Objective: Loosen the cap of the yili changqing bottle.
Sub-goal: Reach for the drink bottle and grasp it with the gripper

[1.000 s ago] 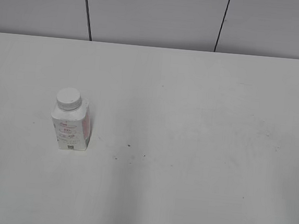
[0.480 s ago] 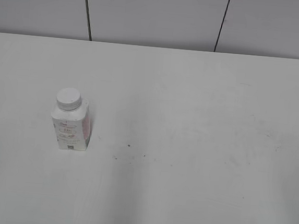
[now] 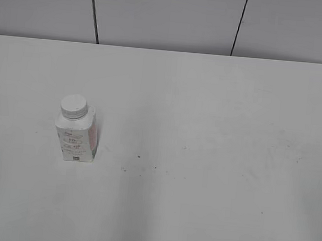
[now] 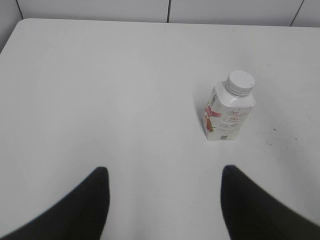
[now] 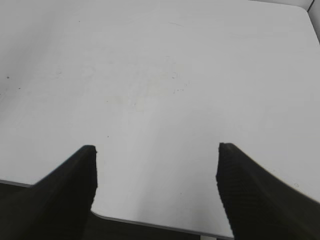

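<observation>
The yili changqing bottle (image 3: 76, 137) stands upright on the white table at the left, small, white and squarish with pink-red print. Its round white cap (image 3: 73, 106) sits on the neck. The bottle also shows in the left wrist view (image 4: 226, 114), with the cap (image 4: 239, 82) on top, ahead and to the right of my left gripper (image 4: 164, 172). My left gripper is open and empty, well short of the bottle. My right gripper (image 5: 156, 150) is open and empty above the table's near edge; the bottle is out of the right wrist view. Neither gripper shows in the exterior view.
The white table (image 3: 203, 158) has a few small dark specks (image 3: 139, 157) right of the bottle. A grey panelled wall (image 3: 170, 17) stands behind the far edge. The table's near edge (image 5: 150, 223) shows under my right gripper.
</observation>
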Tool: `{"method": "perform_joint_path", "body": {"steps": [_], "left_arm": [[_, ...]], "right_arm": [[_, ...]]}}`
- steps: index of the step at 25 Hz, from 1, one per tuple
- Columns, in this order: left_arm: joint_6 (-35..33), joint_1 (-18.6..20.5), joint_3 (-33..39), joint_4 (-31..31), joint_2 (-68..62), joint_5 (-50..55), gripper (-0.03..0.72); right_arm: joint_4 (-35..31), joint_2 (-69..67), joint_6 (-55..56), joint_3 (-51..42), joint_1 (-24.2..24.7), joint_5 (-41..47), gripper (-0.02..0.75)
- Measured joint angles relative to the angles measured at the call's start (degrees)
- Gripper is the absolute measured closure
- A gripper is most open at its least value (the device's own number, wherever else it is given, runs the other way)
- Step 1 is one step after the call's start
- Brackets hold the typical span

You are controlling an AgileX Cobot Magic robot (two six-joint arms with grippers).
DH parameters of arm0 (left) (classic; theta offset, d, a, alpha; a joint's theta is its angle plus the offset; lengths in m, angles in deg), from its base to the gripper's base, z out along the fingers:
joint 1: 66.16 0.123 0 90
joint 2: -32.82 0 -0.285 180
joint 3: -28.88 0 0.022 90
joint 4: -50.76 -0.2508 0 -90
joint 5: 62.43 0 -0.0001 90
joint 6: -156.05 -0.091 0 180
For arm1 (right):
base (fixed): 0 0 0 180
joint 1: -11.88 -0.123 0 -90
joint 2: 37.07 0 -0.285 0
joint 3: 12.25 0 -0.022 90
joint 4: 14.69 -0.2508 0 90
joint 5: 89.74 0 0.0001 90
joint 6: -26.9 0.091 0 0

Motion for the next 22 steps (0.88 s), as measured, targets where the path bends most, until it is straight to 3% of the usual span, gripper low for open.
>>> {"method": "perform_joint_path", "body": {"steps": [22], "left_arm": [[0.00, 0.00, -0.82, 0.00, 0.00, -1.82, 0.249]], "right_arm": [[0.00, 0.00, 0.00, 0.00, 0.00, 0.00, 0.152]]}}
